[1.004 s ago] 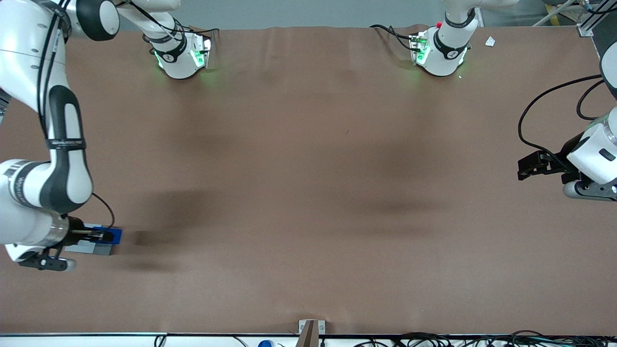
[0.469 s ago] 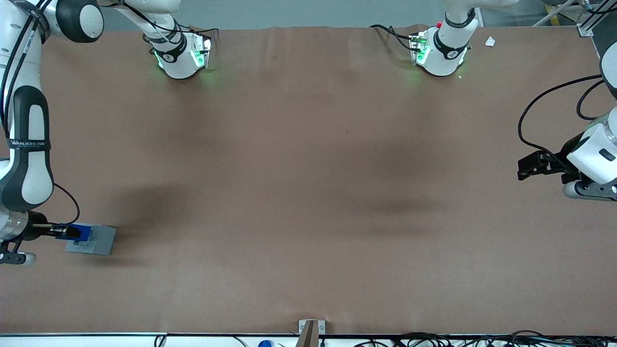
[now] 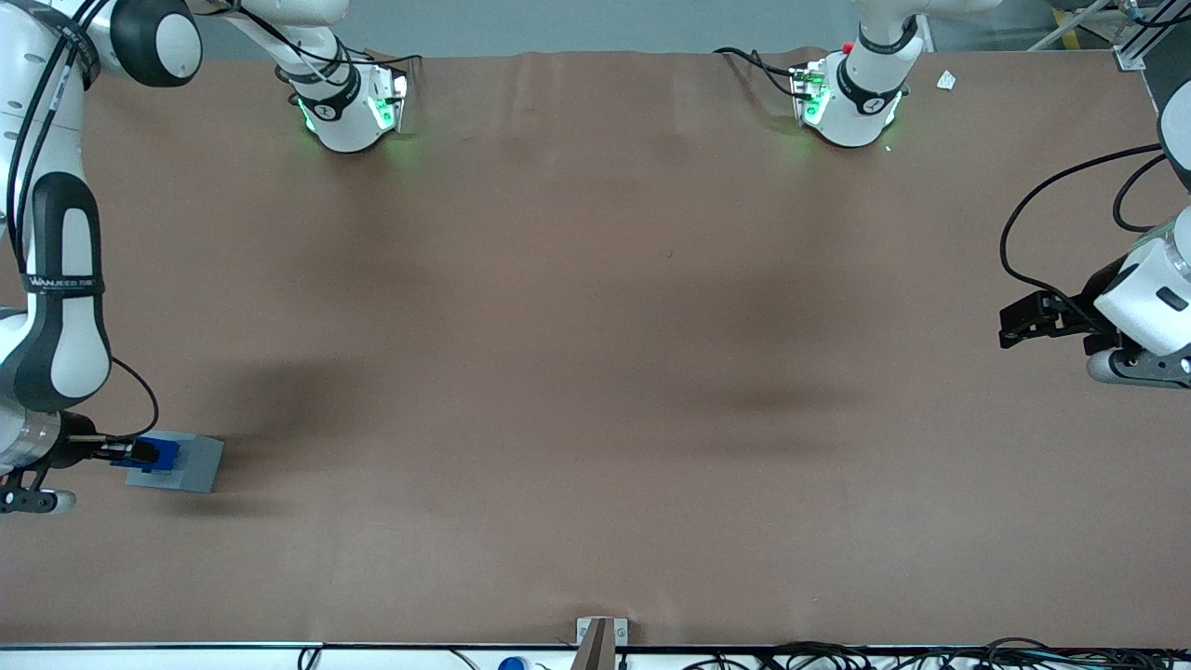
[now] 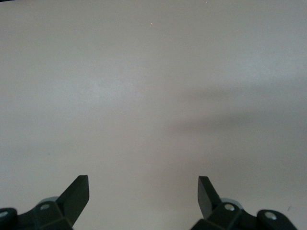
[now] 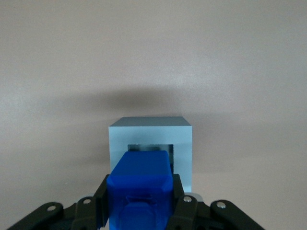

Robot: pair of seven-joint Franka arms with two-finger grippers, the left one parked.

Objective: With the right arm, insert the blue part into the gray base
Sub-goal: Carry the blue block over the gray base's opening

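Observation:
The gray base [image 3: 191, 462] sits on the brown table at the working arm's end, near the table's side edge. My right gripper [image 3: 140, 452] is shut on the blue part [image 3: 160, 452] and holds it over the base's edge nearest the arm. In the right wrist view the blue part [image 5: 140, 184] is clamped between the two black fingers [image 5: 102, 199], and the gray base [image 5: 150, 139] lies just ahead of it with its square recess partly covered by the part. Whether the part touches the base cannot be told.
The brown table [image 3: 595, 372] spreads wide toward the parked arm's end. Two arm bases with green lights [image 3: 349, 107] [image 3: 847, 102] stand far from the front camera. A small bracket [image 3: 600, 637] sits at the table edge nearest the camera.
My right arm swung the blue part from the base's edge toward the table middle back over the edge nearest the arm. In the last half second it shifted slightly toward the table middle.

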